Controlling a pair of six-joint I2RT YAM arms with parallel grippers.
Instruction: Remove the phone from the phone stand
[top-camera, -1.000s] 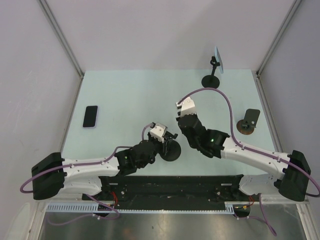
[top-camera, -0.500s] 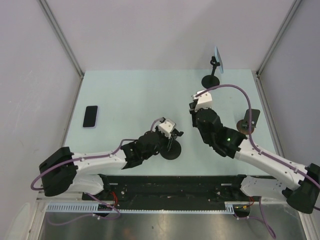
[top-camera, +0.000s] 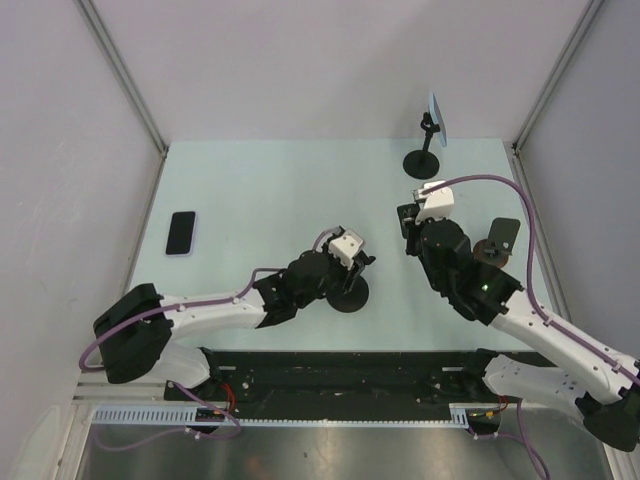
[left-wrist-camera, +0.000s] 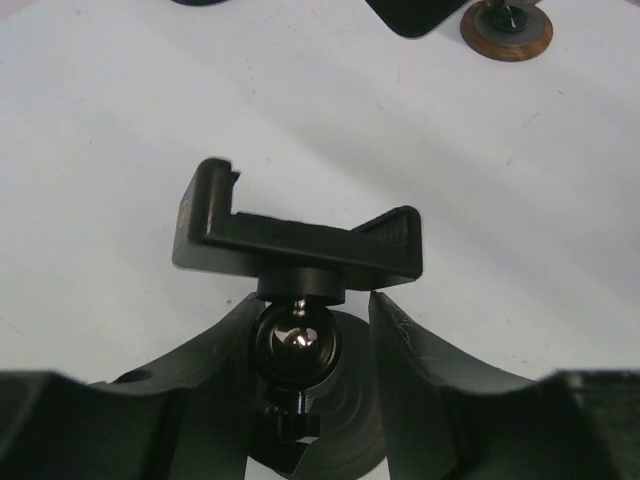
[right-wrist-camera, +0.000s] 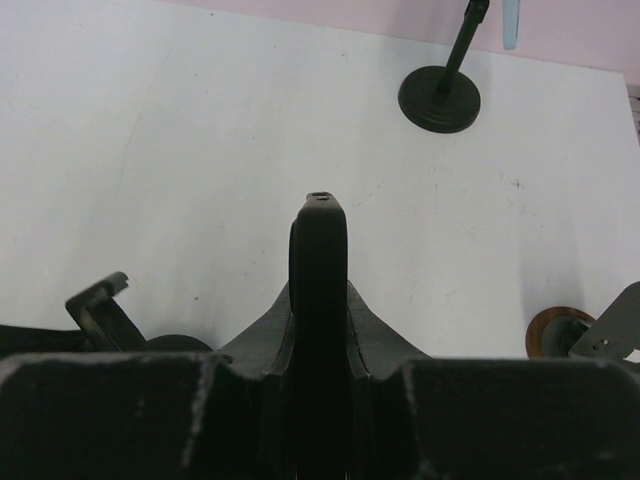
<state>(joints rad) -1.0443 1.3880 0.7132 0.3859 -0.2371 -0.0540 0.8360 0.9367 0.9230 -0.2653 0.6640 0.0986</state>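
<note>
Top external view, biggest thing first:
- The pale table (top-camera: 260, 190) carries everything.
- The left gripper (left-wrist-camera: 305, 305) sits at the middle stand (top-camera: 348, 297). Its jaws are spread either side of the ball joint under the bare clamp (left-wrist-camera: 300, 235).
- The right gripper (right-wrist-camera: 320, 215) is off the table, fingers closed on a dark phone, pointing toward the far stand (top-camera: 424, 160).
- A third stand (top-camera: 491, 255), with a brown base and a dark plate, is near the right edge.
- Another dark phone (top-camera: 181, 233) lies flat near the left edge, well apart from both grippers.
- A pale blue slab (top-camera: 437, 118), seen edge-on, sits atop the far stand.
</note>
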